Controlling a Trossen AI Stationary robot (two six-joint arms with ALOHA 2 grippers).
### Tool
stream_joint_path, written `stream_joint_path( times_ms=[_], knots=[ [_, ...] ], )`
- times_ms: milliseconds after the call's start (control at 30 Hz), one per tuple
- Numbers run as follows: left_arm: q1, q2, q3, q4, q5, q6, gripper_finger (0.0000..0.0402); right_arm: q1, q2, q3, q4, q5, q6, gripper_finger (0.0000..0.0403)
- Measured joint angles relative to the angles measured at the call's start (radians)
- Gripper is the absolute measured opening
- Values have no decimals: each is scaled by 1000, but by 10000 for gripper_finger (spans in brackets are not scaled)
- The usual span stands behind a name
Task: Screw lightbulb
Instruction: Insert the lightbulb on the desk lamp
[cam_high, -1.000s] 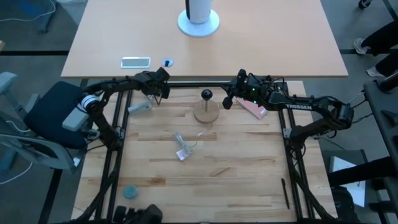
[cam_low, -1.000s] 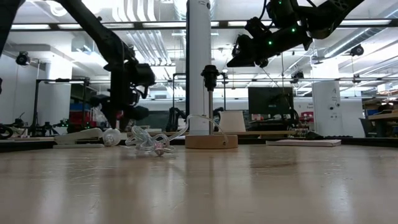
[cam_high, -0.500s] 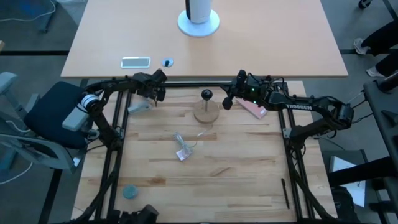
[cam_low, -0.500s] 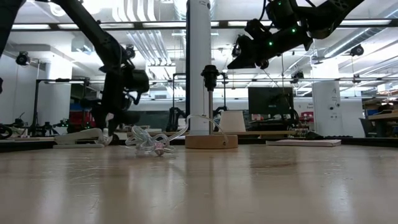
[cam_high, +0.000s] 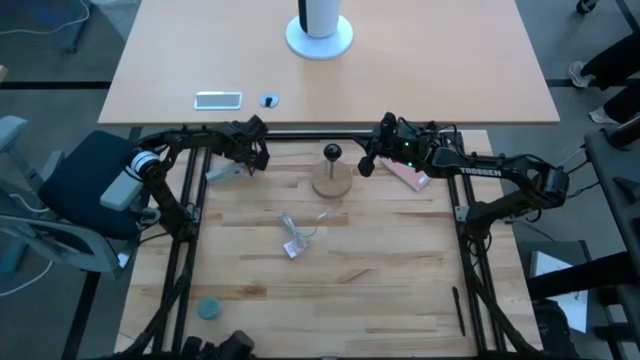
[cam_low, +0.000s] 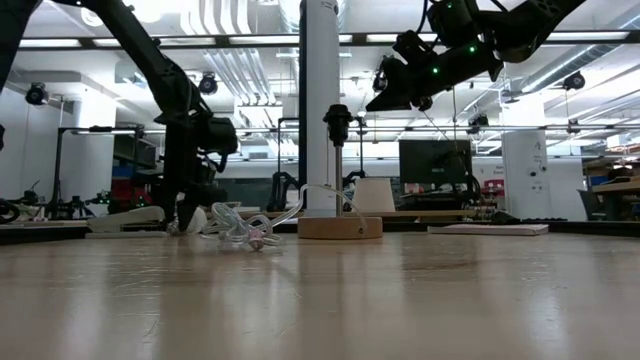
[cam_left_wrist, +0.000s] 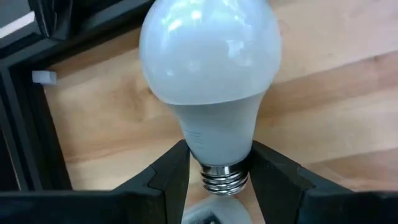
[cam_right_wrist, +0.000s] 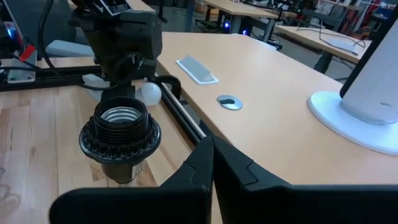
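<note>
The frosted white lightbulb (cam_left_wrist: 210, 56) lies on its side on the wooden table at the far left and also shows as the lightbulb (cam_low: 196, 218) in the low view. My left gripper (cam_left_wrist: 217, 177) is down over it, open. One finger stands on each side of the bulb's neck, just above the screw base (cam_left_wrist: 222, 177). The black socket (cam_high: 332, 153) stands upright on a stem over its round wooden base (cam_high: 332, 181). My right gripper (cam_high: 366, 163) hangs shut in the air just right of the socket (cam_right_wrist: 121, 134), apart from it. My left gripper's open fingers (cam_left_wrist: 176, 169) lie close against both sides of the bulb's neck (cam_left_wrist: 217, 140); I cannot tell whether they touch it. They come steeply from above, across the bulb's length. The bulb rests on the table.
A coiled clear cord (cam_high: 293, 238) lies in front of the wooden base. A grey piece (cam_high: 224, 172) lies beside my left gripper and a pink pack (cam_high: 406, 176) under my right arm. A blue disc (cam_high: 208, 308) and a black pen (cam_high: 460, 310) lie near the front edge.
My left gripper has sunk toward the table and tipped more steeply. Its open fingers have come down around the lightbulb, which showed beside the gripper a second ago.
</note>
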Motion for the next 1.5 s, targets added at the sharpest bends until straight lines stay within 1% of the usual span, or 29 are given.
stream_joint_path(
  times_ms=[200,267,367,500,600,767,833,900,933,1000,1100,1167,1233,1333,1400,1500],
  knots=[
    [0,9,0,60,12,74,144,-1,0,0,1,0,-2,0],
    [-1,19,1,69,9,82,129,-1,0,0,2,0,-2,0],
    [-1,33,3,66,-3,92,95,-2,0,0,1,0,-3,0],
    [-12,21,0,68,-21,116,93,-2,0,0,0,0,-2,0],
    [-30,-30,-4,72,-20,128,93,-2,0,0,0,0,-2,0],
    [-72,-194,-4,127,-24,160,93,-9,0,0,6,1,8,0],
    [-96,-277,-5,195,-25,192,93,-13,0,0,25,0,22,0],
    [-129,-358,-16,324,14,274,93,-16,0,0,63,-10,35,0],
    [-150,-398,-32,414,59,329,93,-19,0,0,82,-27,42,0],
    [-192,-467,-80,620,180,437,93,-20,0,0,129,-83,48,0],
    [-247,-539,-159,940,355,530,93,-19,0,1,218,-158,49,0],
    [-279,-569,-206,1092,418,581,93,-19,0,18,251,-210,63,0],
    [-313,-574,-233,1171,432,614,93,-19,0,47,256,-262,84,0],
    [-348,-554,-245,1220,427,652,93,-12,0,97,222,-348,94,14],
    [-369,-521,-229,1228,423,678,93,1,10,140,178,-373,87,35],
    [-392,-449,-173,1222,423,681,93,18,29,202,91,-373,30,80]
  ],
)
